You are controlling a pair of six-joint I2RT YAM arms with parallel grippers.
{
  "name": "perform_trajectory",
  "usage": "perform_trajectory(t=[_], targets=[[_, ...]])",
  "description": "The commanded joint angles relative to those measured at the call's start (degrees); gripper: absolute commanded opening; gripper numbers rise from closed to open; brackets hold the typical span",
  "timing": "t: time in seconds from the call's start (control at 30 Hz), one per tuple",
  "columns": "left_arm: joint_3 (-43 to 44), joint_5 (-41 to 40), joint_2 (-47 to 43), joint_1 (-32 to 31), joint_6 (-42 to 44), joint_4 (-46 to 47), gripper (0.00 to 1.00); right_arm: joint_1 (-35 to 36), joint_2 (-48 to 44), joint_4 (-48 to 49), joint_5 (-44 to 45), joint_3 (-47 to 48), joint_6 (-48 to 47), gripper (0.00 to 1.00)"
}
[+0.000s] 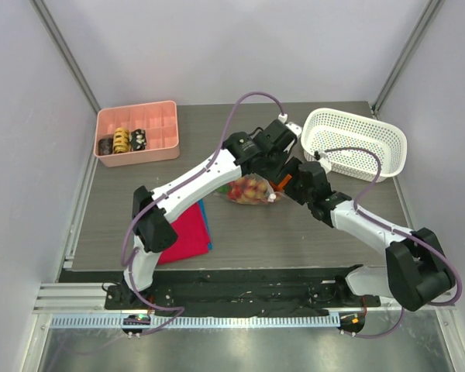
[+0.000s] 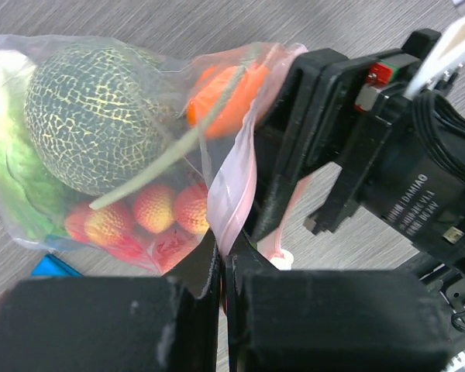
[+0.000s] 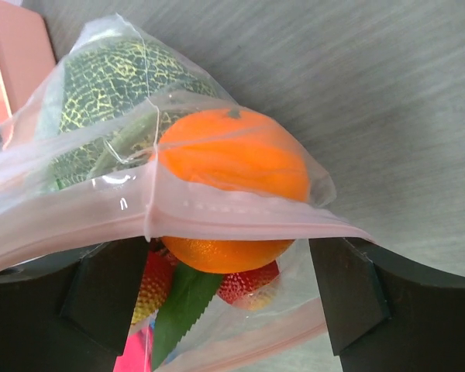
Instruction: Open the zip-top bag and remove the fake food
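The zip-top bag point(image 1: 252, 190) lies just left of the white lattice basket point(image 1: 387, 155), with the fake food inside it — orange point(image 3: 232, 167), netted melon point(image 2: 93, 116), red berries point(image 2: 163, 209). The left gripper point(image 2: 223, 267) is clamped on the bag's pink zip strip point(image 3: 217, 217). The right gripper point(image 3: 225, 291), between bag and basket, gapes wide astride that strip.

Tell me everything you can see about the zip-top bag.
The zip-top bag is clear, crinkly plastic with a pale pink zip strip, in the middle of the grey table. It bulges with a netted green melon, an orange ball and red berries. The left claw pinches its strip; the open right claw straddles its parted mouth.
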Motion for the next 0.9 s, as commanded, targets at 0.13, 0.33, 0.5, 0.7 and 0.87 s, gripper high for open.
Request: perform_trajectory(t=[0.13,0.33,0.5,0.7,0.87], targets=[[-0.1,1.01,-6.62,-0.09,-1.13,1.14,0.0,0.08,2.16,10.2,4.4,0.37,-6.68,0.9],[-2.91,0.57,-8.11,-0.09,-1.57,2.19,0.0,-0.1,3.29,11.1,5.28,2.11,-7.48,0.82],[-3.7,0.14,-7.94,-0.09,-1.75,2.36,0.0,-0.1,2.95,9.43,3.26,3.97,-9.41,0.55],[-6.08,-2.5,-7.24,0.79,-2.01,4.12,0.0,-0.18,-3.19,5.74,-1.82,3.97,-13.71,0.28],[-6.7,-2.33,-6.18,3.68,-2.71,5.79,0.0,-0.09,-9.88,-4.08,-6.83,5.2,-14.68,0.24]])
